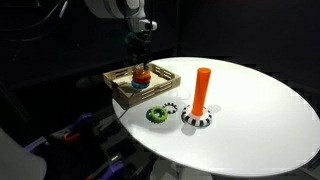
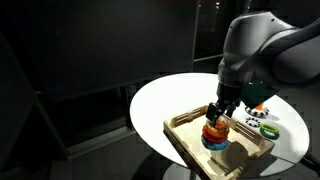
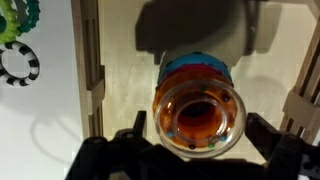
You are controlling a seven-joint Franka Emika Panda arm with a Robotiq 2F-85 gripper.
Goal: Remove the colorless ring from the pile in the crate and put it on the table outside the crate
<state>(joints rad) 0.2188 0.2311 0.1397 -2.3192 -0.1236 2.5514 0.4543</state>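
My claw [image 3: 197, 128] hangs over the crate [image 1: 120, 91] with its fingers [image 3: 131, 137] spread apart, one on each side of the pile [image 3: 197, 75]; I cannot tell whether they touch it. In the wrist view the topmost ring has a glassy, see-through rim with orange glowing through it. I take it for the colorless ring [image 3: 237, 102], though I am not certain. It sits on top of the pile inside the crate, with a blue ring showing beneath it.

In both exterior views the claw [image 1: 141, 56] stands straight above the pile [image 1: 142, 75], whose top reads as orange and red from there. The crate rests near the edge of the table [image 1: 255, 110]. Outside it on the white top lie a green ring [image 1: 157, 115] and a striped ring [image 1: 171, 107] just beside each other, and near them an orange peg [image 1: 202, 88] stands upright on a striped base [image 1: 197, 120].
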